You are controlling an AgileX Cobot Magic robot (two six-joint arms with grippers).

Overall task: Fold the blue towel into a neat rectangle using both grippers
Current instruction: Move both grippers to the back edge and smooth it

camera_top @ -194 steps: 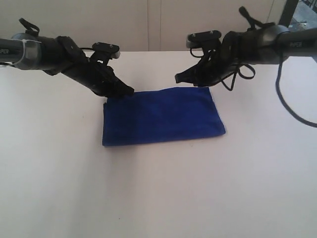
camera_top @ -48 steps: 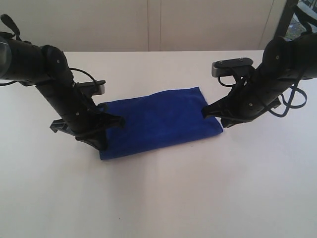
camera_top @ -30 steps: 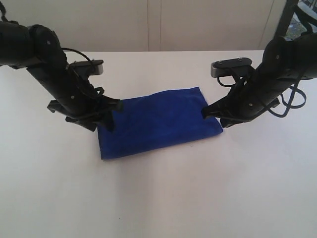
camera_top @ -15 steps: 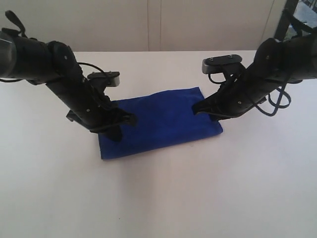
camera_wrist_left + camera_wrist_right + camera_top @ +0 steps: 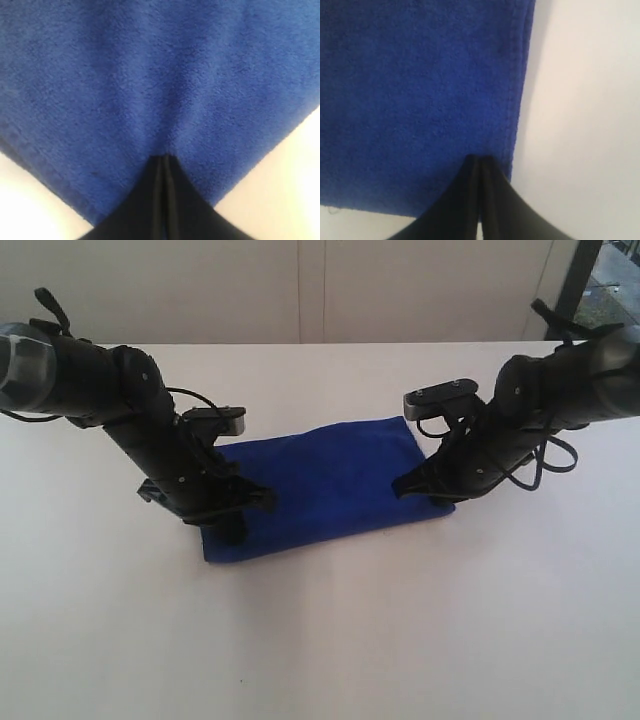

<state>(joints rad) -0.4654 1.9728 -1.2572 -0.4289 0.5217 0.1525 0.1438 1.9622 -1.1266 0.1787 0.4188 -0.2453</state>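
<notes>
Bright, even light washes the white table nearly featureless (blown out beside the jaws in both wrist views). Faint shadows lie just under the jaws. Close up, the jaws blur into black wedges; the blue towel beyond them shows its pile clearly.

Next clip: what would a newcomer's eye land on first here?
The deep blue towel stands out most, lying flat in the middle of the white table. The left gripper reaches in from one side and pinches the cloth at the towel's near left corner with its jaws shut. From the other side, the right gripper, also shut, touches down near the towel's right edge.
</notes>
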